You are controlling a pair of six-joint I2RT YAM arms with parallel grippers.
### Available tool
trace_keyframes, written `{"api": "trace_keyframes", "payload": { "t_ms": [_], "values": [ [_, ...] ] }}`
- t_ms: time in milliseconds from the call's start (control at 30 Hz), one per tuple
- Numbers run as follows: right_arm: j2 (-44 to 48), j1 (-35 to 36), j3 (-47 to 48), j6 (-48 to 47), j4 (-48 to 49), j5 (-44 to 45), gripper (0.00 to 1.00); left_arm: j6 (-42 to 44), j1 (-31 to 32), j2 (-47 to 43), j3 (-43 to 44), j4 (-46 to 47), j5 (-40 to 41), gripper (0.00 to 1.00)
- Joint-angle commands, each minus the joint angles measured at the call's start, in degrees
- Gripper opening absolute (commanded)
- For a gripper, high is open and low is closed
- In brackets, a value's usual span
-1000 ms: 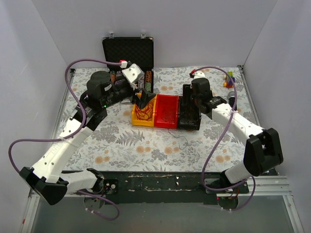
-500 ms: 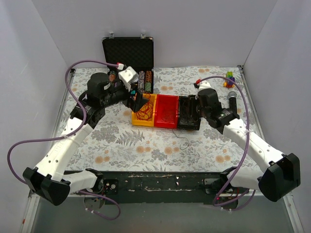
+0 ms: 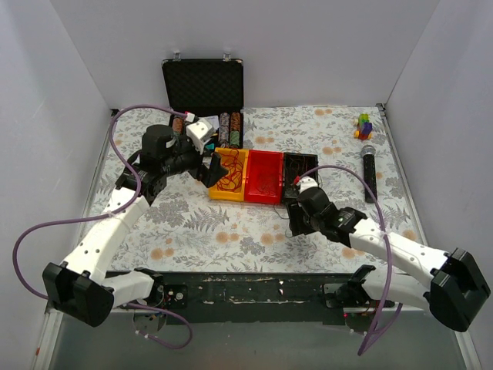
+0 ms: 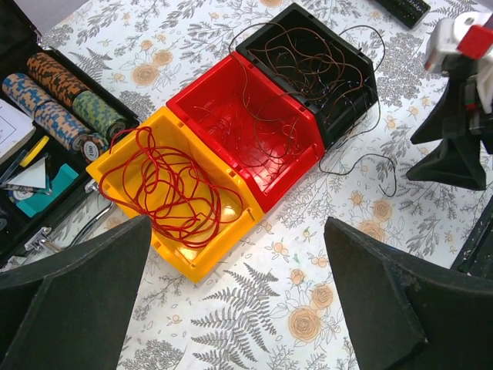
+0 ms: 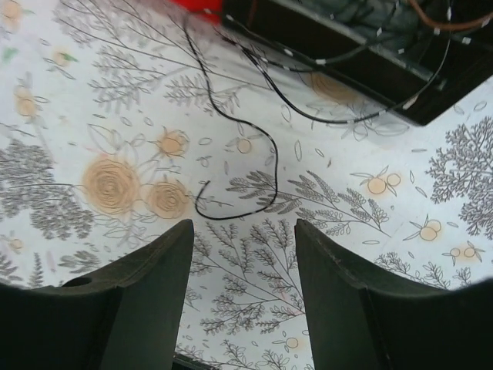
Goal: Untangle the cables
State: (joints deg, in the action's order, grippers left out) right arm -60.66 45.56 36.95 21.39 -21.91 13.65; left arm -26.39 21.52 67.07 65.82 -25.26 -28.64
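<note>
Three bins stand in a row: a yellow bin (image 3: 227, 176) holding looped red wires (image 4: 173, 185), a red bin (image 3: 263, 177) with thin wires (image 4: 254, 116), and a black bin (image 3: 299, 179) with dark brown wires (image 4: 316, 62). One dark wire (image 5: 254, 154) trails out of the black bin onto the table; it also shows in the left wrist view (image 4: 377, 162). My left gripper (image 3: 208, 166) is open and empty, just left of the yellow bin. My right gripper (image 3: 296, 221) is open and empty, low over the table just short of the trailing wire's loose end (image 5: 202, 204).
An open black case (image 3: 204, 92) with poker chips (image 4: 65, 112) lies behind the bins. A microphone (image 3: 370, 171) and a small colourful toy (image 3: 363, 125) lie at the right. The table is covered with a floral cloth (image 3: 231, 231).
My right arm has swung from above the black bin toward the near edge and come down in front of it. My left gripper has drawn back left from over the yellow bin.
</note>
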Motion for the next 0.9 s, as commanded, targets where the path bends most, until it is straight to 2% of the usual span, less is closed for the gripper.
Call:
{"api": "trace_keyframes", "payload": {
  "t_ms": [0,233,367,467,567,600,733,867],
  "values": [
    [-2.9,0.2,-2.4,2.6,5.4,5.0,0.63,1.0,-0.7,-0.9,-1.4,-0.4,-1.4,0.95],
    [-8.3,0.1,-6.2,2.5,12.8,8.4,0.60,0.6,-2.0,-1.2,-4.6,-0.1,-2.0,0.95],
    [-10.5,-0.4,-8.3,3.1,17.2,9.5,0.52,0.8,-2.3,-1.3,-5.7,0.2,-1.9,0.95],
    [-11.8,-0.6,-9.2,4.1,18.7,9.1,0.32,1.3,-2.4,-1.8,-6.4,0.4,-1.4,0.94],
    [-11.8,-0.6,-10.1,5.0,19.2,8.9,0.05,1.8,-2.6,-2.4,-7.3,0.8,-0.8,0.94],
    [-11.7,-0.6,-10.2,5.2,19.3,9.0,0.01,1.9,-2.6,-2.6,-7.5,1.0,-0.5,0.94],
    [-7.1,-0.6,-7.7,4.1,17.7,8.2,0.01,1.8,-2.6,-3.7,-9.4,1.8,0.2,0.94],
    [-0.7,-2.7,2.6,-3.2,17.3,9.9,0.01,1.9,-2.6,-4.1,-10.1,2.1,0.6,0.94]
  ]
}}
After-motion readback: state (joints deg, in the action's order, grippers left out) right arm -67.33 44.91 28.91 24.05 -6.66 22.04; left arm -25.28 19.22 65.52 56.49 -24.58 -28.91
